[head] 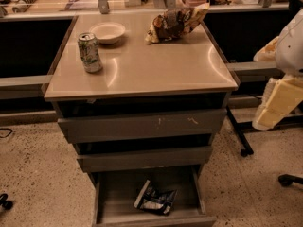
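The chip bag [175,22] lies on its side at the back right of the cabinet [142,124], on the tabletop [156,65], untouched. The gripper [277,103] hangs off the cabinet's right side, higher than the tabletop, apart from everything and holding nothing; whether it stands wide or narrow I cannot tell. At the cabinet's back left sits a bowl [107,32], with a can [89,52] upright just in front. The cabinet's bottom drawer [118,188] is pulled out, a dark packet [155,200] lying inside.
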`<state>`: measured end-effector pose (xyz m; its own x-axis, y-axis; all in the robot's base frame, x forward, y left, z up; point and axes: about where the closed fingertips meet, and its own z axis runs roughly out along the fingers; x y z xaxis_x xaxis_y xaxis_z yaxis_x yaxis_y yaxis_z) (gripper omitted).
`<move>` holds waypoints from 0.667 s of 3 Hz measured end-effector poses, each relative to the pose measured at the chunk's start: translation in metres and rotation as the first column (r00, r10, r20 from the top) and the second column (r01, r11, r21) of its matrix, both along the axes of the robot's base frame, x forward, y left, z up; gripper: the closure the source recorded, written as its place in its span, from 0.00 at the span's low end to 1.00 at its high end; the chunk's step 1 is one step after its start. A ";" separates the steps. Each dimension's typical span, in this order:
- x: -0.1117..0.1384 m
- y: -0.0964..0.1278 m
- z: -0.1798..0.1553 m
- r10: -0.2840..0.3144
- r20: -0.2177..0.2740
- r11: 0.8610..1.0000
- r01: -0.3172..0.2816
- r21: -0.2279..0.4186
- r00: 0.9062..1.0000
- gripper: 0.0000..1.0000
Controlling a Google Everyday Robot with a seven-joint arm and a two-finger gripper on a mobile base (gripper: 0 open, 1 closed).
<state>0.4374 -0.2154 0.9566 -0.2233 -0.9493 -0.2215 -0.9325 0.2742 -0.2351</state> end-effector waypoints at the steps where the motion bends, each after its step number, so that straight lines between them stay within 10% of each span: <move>1: -0.004 0.005 -0.056 0.009 -0.029 0.999 -0.008 0.044 1.000 0.42; 2: -0.007 0.020 -0.143 0.044 -0.079 0.993 -0.035 0.108 0.996 0.65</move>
